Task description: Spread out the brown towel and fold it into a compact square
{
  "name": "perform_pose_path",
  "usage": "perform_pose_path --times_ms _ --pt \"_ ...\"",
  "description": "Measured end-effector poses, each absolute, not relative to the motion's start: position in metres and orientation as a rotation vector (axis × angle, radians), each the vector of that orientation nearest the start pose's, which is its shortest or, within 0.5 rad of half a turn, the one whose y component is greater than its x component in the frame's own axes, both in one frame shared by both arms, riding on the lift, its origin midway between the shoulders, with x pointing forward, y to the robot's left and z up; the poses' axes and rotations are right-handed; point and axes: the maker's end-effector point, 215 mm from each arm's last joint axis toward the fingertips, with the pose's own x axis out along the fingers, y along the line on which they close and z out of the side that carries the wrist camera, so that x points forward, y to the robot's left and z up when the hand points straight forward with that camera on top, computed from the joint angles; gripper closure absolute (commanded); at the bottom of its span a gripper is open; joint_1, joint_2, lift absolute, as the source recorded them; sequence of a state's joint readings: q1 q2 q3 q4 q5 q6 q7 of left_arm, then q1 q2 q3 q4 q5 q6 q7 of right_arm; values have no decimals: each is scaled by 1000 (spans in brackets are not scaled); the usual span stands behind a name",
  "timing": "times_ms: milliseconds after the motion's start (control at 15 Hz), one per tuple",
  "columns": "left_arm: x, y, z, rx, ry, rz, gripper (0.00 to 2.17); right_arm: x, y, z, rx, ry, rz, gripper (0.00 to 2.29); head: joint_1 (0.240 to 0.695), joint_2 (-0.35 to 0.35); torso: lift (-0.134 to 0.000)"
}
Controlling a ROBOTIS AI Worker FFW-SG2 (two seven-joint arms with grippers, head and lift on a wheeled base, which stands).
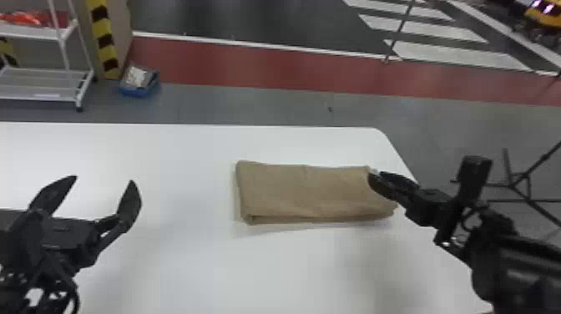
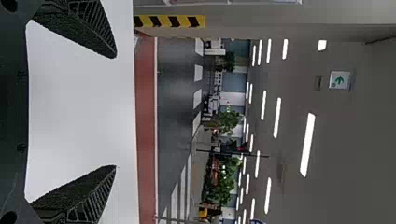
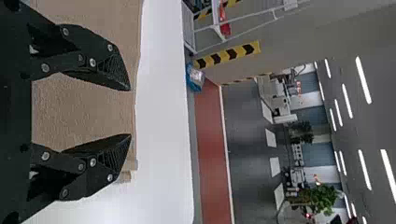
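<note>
Clearly, the brown towel (image 1: 302, 190) is part-folded, lying flat as a long strip on the worktop (image 1: 167, 267). Take the towel as the dial, twelve being the worktop's far edge: the nearest rounded corner sits between one and two o'clock. The right hand (image 3: 130, 112) is over the three o'clock end, its fingers part-open and closing on the cloth. The left hand (image 1: 103, 181) waits well off towards nine o'clock, fingers spread wide and empty.

This should handle as light, soft stuff, limp rather than springy, with enough nap to grip without slipping. Nothing here looks fragile; the trouble would be layers sliding apart. I'd take hold at the three o'clock end, pinching the full stack near its edge, then carry it over towards nine for a squarer shape. A shallow bite could catch only the top ply. A small layer (image 3: 125, 177) juts out near that end, so it probably wants tucking in first.
</note>
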State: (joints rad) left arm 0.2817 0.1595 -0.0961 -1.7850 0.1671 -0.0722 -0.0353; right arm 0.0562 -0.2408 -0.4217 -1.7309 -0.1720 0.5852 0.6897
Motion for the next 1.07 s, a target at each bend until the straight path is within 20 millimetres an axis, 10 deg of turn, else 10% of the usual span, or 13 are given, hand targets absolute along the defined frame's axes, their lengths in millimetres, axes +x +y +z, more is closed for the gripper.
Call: perform_pose_path --times_ms 400,1067 --pt "507 204 -333 -43 -62 -153 29 531 -255 -435 19 398 460 1801 695 -56 -119" --pt "511 203 -325 -45 -76 -156 29 516 -140 -482 101 516 562 1801 695 63 -119"
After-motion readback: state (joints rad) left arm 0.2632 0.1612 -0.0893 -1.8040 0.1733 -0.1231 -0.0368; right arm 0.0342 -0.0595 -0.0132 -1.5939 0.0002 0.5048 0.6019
